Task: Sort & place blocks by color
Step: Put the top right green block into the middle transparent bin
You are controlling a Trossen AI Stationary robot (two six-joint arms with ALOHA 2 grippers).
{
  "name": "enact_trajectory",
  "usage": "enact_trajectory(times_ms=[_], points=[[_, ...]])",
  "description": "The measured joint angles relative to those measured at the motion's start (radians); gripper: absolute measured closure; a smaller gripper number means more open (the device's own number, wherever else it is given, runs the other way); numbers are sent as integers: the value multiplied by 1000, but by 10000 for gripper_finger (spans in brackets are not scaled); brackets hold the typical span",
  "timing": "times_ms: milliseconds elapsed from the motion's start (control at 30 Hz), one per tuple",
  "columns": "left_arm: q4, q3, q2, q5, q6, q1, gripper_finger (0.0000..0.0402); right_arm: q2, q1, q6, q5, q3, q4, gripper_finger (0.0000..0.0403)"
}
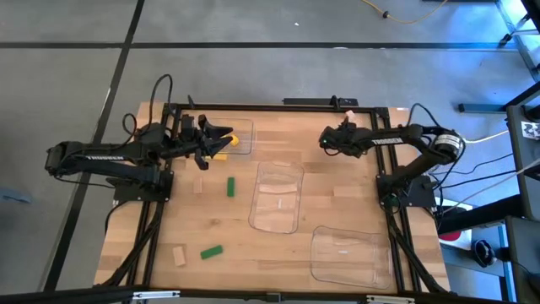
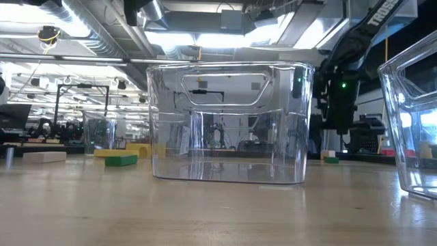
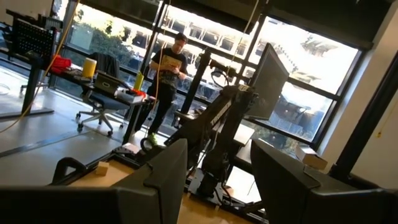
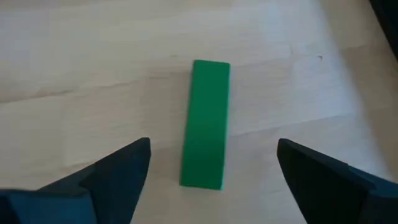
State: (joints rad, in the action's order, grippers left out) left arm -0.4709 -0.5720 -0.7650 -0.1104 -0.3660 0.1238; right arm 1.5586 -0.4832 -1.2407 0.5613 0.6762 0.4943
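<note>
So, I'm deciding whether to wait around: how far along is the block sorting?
Early. Done: only yellow blocks lie at the far tray beside the left gripper. In hand: the open right gripper straddles a green block on the table, not yet gripped. Left: two more green blocks and three tan blocks lie loose.
</note>
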Motion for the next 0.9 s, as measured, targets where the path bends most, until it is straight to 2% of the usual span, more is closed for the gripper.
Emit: enact_trajectory(times_ms=[100,300,467,533,700,800,900], points=[[-2,0,0,0,-1,0,233,37,-8,-30,-4,0,-3,92],[-3,0,0,0,-2,0,233,75,-16,-37,-38,6,-25,198],[-3,0,0,0,-1,0,233,30,-8,79,-74,2,5,298],[-3,0,0,-1,1,0,233,-22,6,125,-95,-4,60,301],[-3,0,0,-12,1,0,233,-224,91,237,-63,-2,121,301],[-3,0,0,-15,1,0,233,-365,181,312,-66,-2,95,301],[-3,0,0,-10,2,0,233,-486,278,409,-102,-2,-23,301]])
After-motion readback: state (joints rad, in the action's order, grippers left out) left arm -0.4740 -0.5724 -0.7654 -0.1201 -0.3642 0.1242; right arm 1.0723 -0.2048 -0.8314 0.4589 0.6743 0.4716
